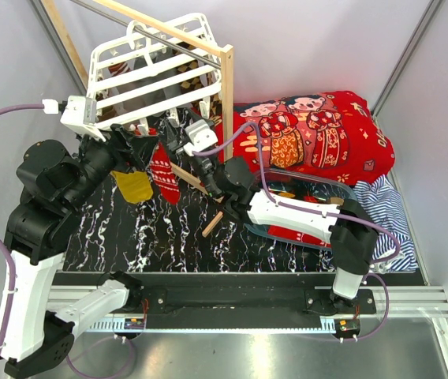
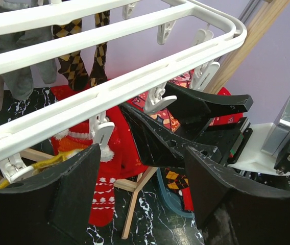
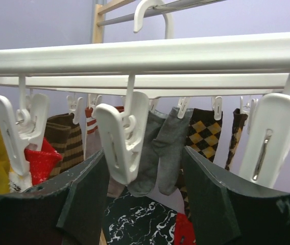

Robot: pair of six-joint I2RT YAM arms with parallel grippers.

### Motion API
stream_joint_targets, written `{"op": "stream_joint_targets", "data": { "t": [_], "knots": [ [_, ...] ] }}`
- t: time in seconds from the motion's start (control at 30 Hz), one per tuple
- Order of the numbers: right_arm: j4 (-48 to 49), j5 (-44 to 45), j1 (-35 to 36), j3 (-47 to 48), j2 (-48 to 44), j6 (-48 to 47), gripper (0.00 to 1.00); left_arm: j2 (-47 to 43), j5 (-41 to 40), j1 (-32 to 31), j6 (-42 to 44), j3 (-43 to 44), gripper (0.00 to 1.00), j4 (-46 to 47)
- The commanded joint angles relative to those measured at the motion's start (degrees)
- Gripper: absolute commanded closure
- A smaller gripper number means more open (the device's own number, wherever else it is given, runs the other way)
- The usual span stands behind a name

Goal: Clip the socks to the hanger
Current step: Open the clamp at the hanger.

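Both spread, left claw (image 2: pixel 142 155) and right claw (image 3: pixel 144 153) crowd the hanger (image 3: pixel 186 51) edge. My right wrist view misses the left claw.

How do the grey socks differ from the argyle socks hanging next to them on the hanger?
The grey socks are plain, while the argyle socks carry yellow and brown diamonds. The grey socks hang soft and creased; the argyle socks hang flatter and straighter. In the right wrist view the grey socks sit left of the argyle socks. Both hang from clips on the white hanger.
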Motion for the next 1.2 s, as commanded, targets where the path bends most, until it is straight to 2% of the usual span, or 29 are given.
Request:
{"op": "stream_joint_targets", "data": {
  "t": [0.0,0.1,0.2,0.23,0.33,0.37,0.47,0.7,0.93,1.17],
  "knots": [
    [4.57,3.7,0.48,3.17,0.2,-2.91,0.36,0.22,0.68,-0.01,-0.09,0.78,0.3,2.96],
    [4.57,3.88,0.65,3.43,0.03,-3.35,0.41,0.4,0.33,-0.01,0.0,0.78,0.3,2.87],
    [3.78,3.44,0.65,3.26,-0.85,-3.18,0.56,0.4,0.07,-0.01,0.27,0.87,0.3,2.87],
    [2.73,3.09,0.65,3.17,-1.2,-3.0,0.67,0.4,-0.45,-0.01,0.44,0.78,0.3,2.87],
    [-0.69,2.12,0.65,2.65,-2.87,-1.86,0.78,0.31,-1.6,-0.01,0.88,0.69,0.3,2.87],
    [-1.84,1.51,0.56,2.12,-3.83,-1.42,0.84,0.31,-1.86,-0.01,1.14,0.78,0.3,2.78],
    [-7.02,-1.74,0.56,1.59,-5.77,0.6,0.91,0.57,-2.22,-0.01,1.5,1.48,0.29,2.52],
    [-19.5,-11.83,0.48,1.94,-9.46,5.43,0.97,1.19,-0.64,-0.01,1.94,3.59,0.29,1.82],
    [-33.46,-22.22,-0.05,5.98,-10.79,9.74,0.99,1.71,4.28,-0.01,2.73,5.17,0.29,1.82],
    [-40.08,-30.92,-1.81,8.36,-11.22,15.01,0.99,1.98,7.54,-0.01,3.43,4.82,0.29,1.9]
  ]
}}
